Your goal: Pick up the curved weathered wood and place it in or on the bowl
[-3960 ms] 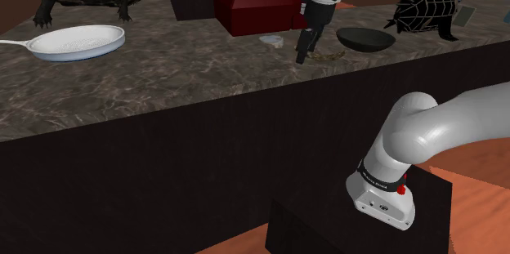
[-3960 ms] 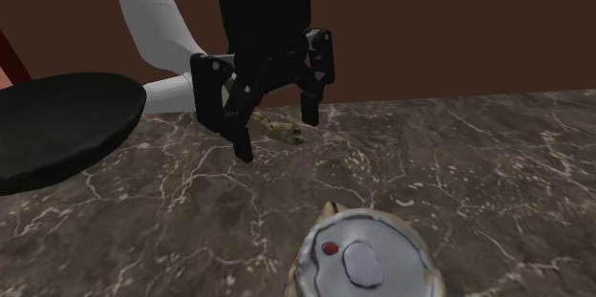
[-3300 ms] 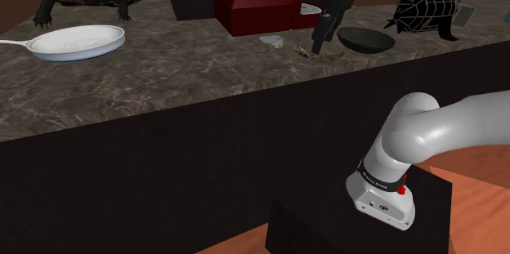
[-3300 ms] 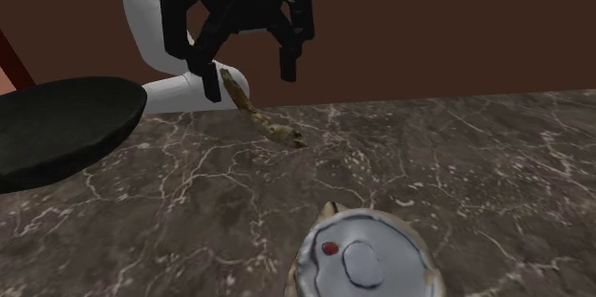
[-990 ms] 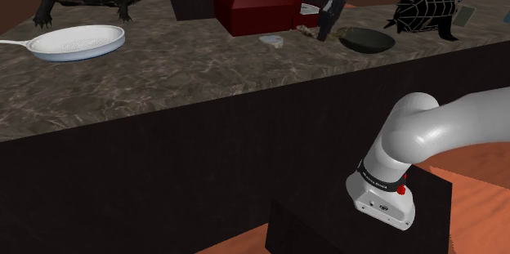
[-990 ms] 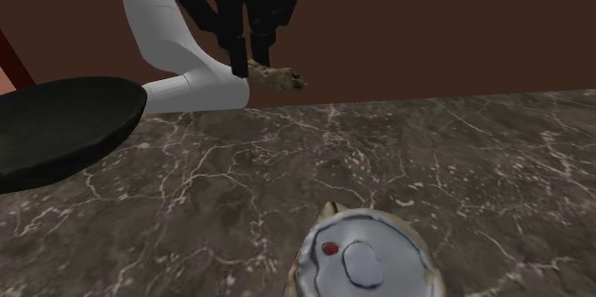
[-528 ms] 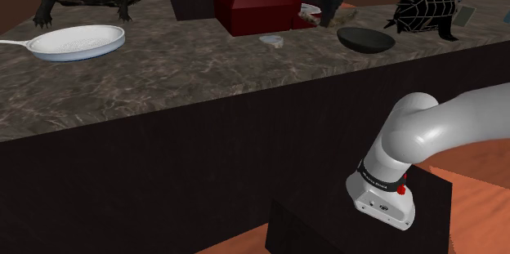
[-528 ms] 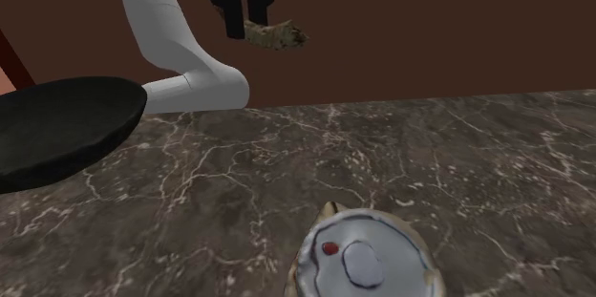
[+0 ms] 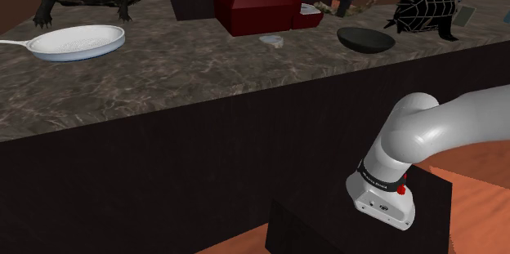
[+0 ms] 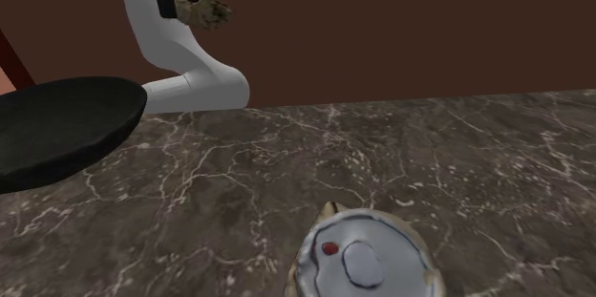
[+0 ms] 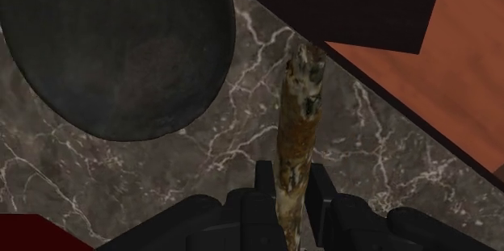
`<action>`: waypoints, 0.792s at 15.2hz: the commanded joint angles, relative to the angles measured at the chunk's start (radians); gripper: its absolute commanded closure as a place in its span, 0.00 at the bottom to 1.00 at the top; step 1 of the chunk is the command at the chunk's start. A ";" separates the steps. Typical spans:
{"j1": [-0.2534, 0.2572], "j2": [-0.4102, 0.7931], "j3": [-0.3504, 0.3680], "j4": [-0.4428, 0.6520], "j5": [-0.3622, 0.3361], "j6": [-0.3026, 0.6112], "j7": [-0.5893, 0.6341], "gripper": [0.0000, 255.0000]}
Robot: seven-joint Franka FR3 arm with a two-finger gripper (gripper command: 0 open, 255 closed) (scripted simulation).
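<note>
All-black two-finger gripper (image 11: 291, 183) clamped tight around the middle of the curved, weathered brown wood stick (image 11: 296, 112), held aloft. In the shoulder view, the stick sits at about eleven o'clock of the shallow round black bowl (image 9: 366, 40).

The shoulder view sits beside the dark box stand (image 9: 360, 228), out in front of the dark veined marble counter (image 9: 204, 64), and faces across its front edge toward the back. The second exterior view is close and low over that counter's surface, facing the white arm (image 10: 181, 56). The wrist view looks steeply down past the black gripper (image 11: 292, 181), which clasps a mottled brown curved wood stick (image 11: 297, 120), over a counter edge. All three share the shallow black bowl (image 9: 366, 40).
</note>
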 commanded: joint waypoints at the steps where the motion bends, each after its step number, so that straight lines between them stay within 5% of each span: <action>1: -0.006 -0.022 -0.044 -0.015 -0.029 -0.004 -0.046 1.00; 12: -0.029 -0.089 -0.252 -0.046 -0.180 -0.005 -0.254 1.00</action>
